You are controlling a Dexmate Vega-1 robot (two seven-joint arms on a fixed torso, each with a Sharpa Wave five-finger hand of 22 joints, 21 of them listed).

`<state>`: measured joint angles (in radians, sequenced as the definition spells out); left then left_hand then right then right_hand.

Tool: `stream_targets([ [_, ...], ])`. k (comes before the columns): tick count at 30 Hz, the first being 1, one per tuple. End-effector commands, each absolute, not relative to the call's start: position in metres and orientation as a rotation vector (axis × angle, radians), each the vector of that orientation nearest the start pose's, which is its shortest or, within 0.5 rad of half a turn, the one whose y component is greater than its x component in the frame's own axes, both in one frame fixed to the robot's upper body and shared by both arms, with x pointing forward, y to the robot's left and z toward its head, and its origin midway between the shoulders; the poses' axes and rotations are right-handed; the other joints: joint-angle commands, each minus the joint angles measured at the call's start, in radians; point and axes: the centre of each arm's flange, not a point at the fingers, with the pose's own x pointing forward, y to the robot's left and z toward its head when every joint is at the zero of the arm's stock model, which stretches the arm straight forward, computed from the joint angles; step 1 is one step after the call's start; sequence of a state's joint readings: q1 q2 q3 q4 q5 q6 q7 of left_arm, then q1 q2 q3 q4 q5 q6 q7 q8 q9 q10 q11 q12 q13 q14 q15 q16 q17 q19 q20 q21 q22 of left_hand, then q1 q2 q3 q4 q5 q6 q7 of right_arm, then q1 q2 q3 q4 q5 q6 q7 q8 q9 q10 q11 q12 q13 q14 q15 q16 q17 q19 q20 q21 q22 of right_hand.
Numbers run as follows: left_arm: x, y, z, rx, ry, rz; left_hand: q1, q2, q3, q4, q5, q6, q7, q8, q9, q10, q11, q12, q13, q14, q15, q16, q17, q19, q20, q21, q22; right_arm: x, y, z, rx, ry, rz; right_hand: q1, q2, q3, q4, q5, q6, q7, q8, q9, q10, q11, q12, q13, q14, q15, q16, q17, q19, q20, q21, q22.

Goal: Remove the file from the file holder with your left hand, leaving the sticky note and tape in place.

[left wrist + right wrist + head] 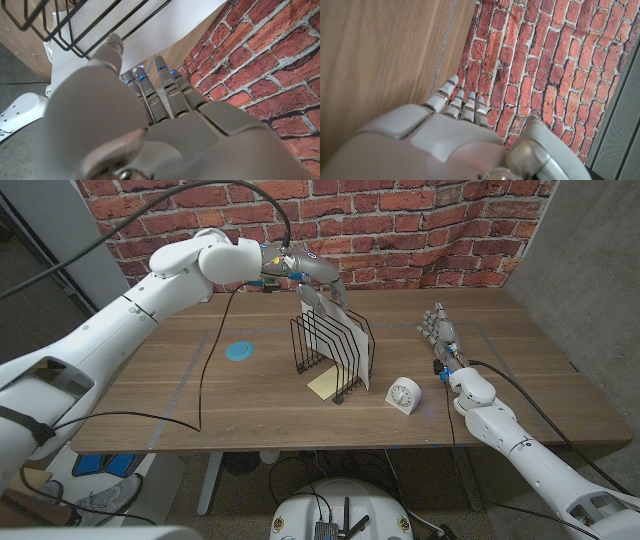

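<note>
extraction step under way: left robot hand (318,288) pinches the top of the white file (352,340) standing in the wire file holder (330,360) mid-tabletop (150,395), and the next move likely calls for a straight upward lift.

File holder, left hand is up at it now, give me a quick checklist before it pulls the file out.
1. Left hand at the file's top edge: ok.
2. Firm grip on the file: cannot tell; the fingers lie against the sheet.
3. File holder upright on the table: ok.
4. Sticky note under the holder's front: ok.
5. Tape beside the holder, apart from it: ok.
6. Right hand away from the holder: ok.
</note>
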<state>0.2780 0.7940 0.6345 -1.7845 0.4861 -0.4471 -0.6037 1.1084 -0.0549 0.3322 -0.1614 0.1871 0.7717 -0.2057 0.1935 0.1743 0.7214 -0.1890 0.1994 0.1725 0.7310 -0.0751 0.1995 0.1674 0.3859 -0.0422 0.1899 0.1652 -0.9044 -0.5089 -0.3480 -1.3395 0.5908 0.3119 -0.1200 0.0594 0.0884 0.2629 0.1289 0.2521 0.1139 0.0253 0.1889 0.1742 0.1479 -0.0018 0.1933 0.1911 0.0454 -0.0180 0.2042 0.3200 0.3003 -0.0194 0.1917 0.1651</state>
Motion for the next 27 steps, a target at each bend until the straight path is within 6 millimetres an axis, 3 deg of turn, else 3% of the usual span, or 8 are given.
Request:
stream_targets([
  [1,0.507,0.1228,0.1954,1.957,-1.032,-0.528,-0.007,0.01,-0.002,0.002,0.007,0.001,-0.011,-0.006,0.006,0.021,-0.002,0.003,0.003,0.017,-0.142,-0.006,0.0,0.017,-0.17,0.007,0.004,0.6433,-0.3065,-0.047,0.046,-0.592,0.058,-0.011,0.028,0.007,0.002,0.01,0.012,-0.002,0.004,0.003,0.009,-0.003,0.002,-0.001,0.004,0.002,0.003,-0.001,0.008,-0.002,-0.001,0.003],
  [10,0.5106,0.1203,0.1949,1.978,-1.037,-0.507,-0.03,0.026,0.015,0.004,0.011,0.024,-0.01,-0.004,0.004,0.072,-0.001,0.003,0.003,0.048,-0.143,-0.019,-0.002,0.047,-0.17,0.006,0.005,0.6448,-0.3081,-0.0449,0.044,-0.592,0.055,-0.012,0.029,0.009,0.002,0.01,0.013,-0.005,0.004,0.003,0.008,-0.003,0.001,-0.001,0.005,0.002,0.003,-0.002,0.008,-0.001,-0.002,0.003],
  [14,0.512,0.119,0.1953,1.974,-1.045,-0.506,-0.034,0.03,0.037,-0.005,0.011,0.045,-0.006,-0.007,0.003,0.111,-0.009,-0.002,0.004,0.076,-0.15,-0.021,-0.001,0.064,-0.17,0.003,0.006,0.6443,-0.3089,-0.0448,0.043,-0.591,0.053,-0.012,0.028,0.009,0.002,0.01,0.013,-0.006,0.003,0.003,0.009,-0.004,0.001,-0.001,0.005,0.004,0.004,-0.003,0.008,0.0,-0.002,0.003],
  [27,0.5162,0.1173,0.1951,1.974,-1.072,-0.488,0.002,0.051,0.044,-0.01,0.007,0.117,0.038,0.004,0.003,0.174,-0.013,0.002,0.005,0.136,-0.162,-0.009,0.004,0.086,-0.166,0.005,0.006,0.6438,-0.3103,-0.0433,0.041,-0.592,0.049,-0.013,0.029,0.011,0.002,0.01,0.015,-0.009,0.003,0.003,0.008,-0.004,0.001,-0.001,0.007,0.004,0.004,-0.006,0.008,0.002,-0.002,0.003],
])
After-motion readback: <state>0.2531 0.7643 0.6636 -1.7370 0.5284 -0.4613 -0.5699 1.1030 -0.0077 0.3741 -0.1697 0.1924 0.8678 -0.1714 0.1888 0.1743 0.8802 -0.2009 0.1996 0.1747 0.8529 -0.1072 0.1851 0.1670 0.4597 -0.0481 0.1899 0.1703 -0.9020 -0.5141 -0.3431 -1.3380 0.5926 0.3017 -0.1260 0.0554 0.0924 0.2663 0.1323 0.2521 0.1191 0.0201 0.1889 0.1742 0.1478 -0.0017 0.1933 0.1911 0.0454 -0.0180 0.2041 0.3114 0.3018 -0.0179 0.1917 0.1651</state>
